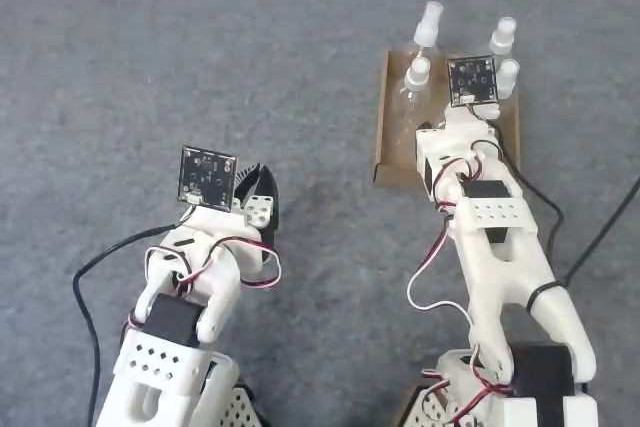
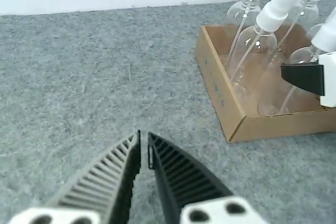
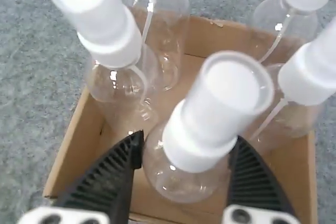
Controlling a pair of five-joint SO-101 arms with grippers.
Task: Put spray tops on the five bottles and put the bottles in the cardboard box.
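Grey felt covered the worktop (image 1: 150, 67). My right fingers (image 3: 118, 174) hung wide astride a capped bottle (image 3: 194, 174) in the cardboard box (image 3: 68, 156), arm stretched forward. My left fingers (image 2: 137, 153) sat nearly closed, arm folded back.

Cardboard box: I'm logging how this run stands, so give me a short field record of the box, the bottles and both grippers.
cardboard box: on the grey mat, in front of the right arm
bottles: five, clear, standing inside the box
spray tops: white, one on each bottle
right gripper: open, jaws either side of the nearest bottle
left gripper: shut, empty, over the mat, apart from the box
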